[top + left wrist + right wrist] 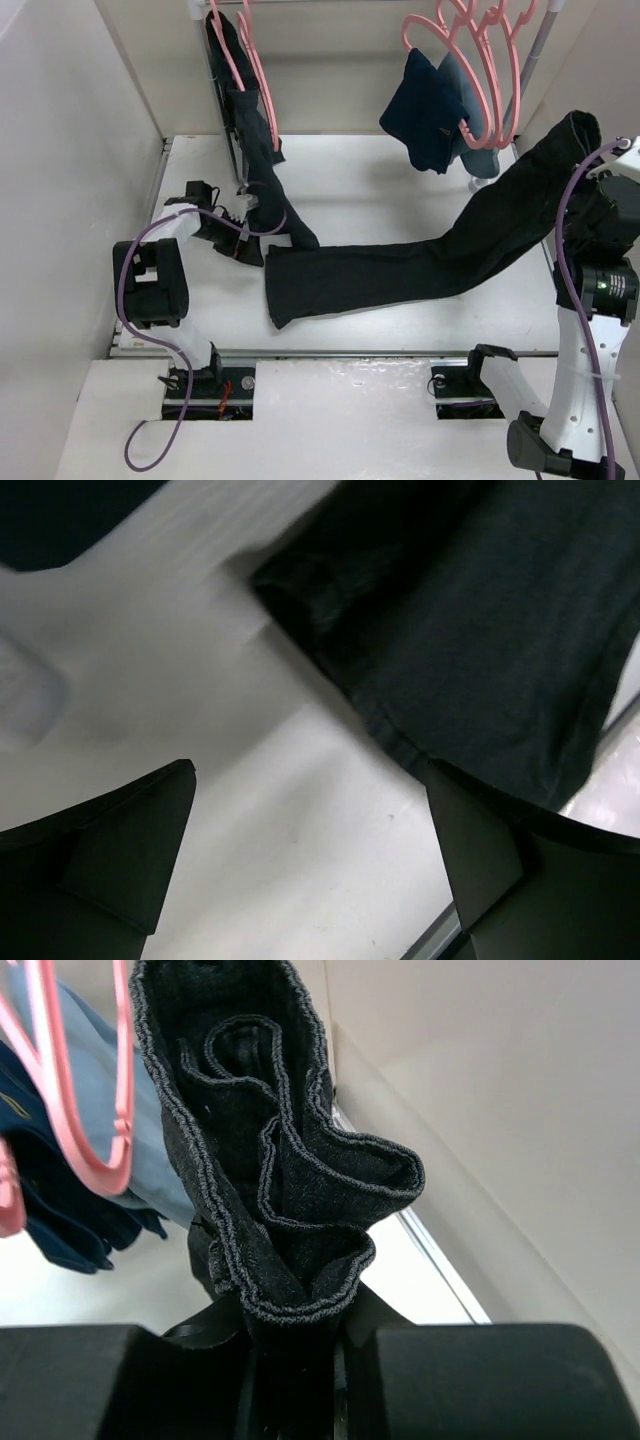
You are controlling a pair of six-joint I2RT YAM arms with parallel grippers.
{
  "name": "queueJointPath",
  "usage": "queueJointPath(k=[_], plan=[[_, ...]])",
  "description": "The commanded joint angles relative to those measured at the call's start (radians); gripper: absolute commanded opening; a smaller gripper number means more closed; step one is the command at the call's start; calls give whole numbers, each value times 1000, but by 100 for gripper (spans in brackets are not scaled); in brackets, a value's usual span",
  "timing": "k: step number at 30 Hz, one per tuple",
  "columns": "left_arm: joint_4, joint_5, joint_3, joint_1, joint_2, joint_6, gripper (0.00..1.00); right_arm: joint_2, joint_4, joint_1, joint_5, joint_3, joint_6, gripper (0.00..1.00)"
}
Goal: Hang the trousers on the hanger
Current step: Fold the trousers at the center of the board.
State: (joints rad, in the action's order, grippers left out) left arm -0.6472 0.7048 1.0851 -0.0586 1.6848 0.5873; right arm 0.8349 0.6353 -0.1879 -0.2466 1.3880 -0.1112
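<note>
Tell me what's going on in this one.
The right hand is shut on one bunched end of the black trousers and holds it raised at the right, close to the pink hangers at the back. The rest of the trousers trails down across the table toward the left. The left hand is open, low over the table by the other end, gripping nothing. The trousers are not yet on a hanger.
</note>
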Motion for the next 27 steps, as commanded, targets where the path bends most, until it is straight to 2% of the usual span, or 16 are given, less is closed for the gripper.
queueJointPath(k=[1, 3, 5, 8, 12, 13, 16, 17, 19, 20, 21, 24, 27], plan=[[-60, 127, 10, 26, -68, 75, 100, -29, -88, 10, 0, 0, 2, 0], [-45, 118, 1, 66, -92, 66, 100, -30, -77, 10, 0, -10, -7, 0], [39, 12, -33, 120, -106, 19, 100, -40, -77, 10, 0, -23, -7, 0], [164, -233, -73, 226, -87, -70, 100, -49, -77, 10, 0, -47, -16, 0], [257, -343, -85, 258, 10, -133, 100, -59, -77, 10, 0, -47, -25, 0], [276, -343, -85, 258, 41, -145, 97, -59, -65, 10, 0, -47, -25, 0], [288, -303, -42, 258, 76, -155, 74, -59, -39, 10, -43, -23, -25, 0], [288, -288, -33, 258, 85, -155, 59, -48, -30, 10, -54, -12, -34, 0], [288, -266, -33, 258, 96, -155, 44, -36, -13, 10, -91, 18, -45, 0], [288, -257, -33, 258, 108, -155, 33, -36, -3, 10, -101, 28, -56, 0], [288, -257, -33, 258, 108, -155, 0, -27, -3, 1, -102, 37, -70, 0], [239, -324, -33, 258, 118, -132, 0, 10, 15, -24, -120, 97, -94, 0], [172, -470, -43, 224, 73, -109, 0, 29, 64, -33, -180, 173, -110, 0]])
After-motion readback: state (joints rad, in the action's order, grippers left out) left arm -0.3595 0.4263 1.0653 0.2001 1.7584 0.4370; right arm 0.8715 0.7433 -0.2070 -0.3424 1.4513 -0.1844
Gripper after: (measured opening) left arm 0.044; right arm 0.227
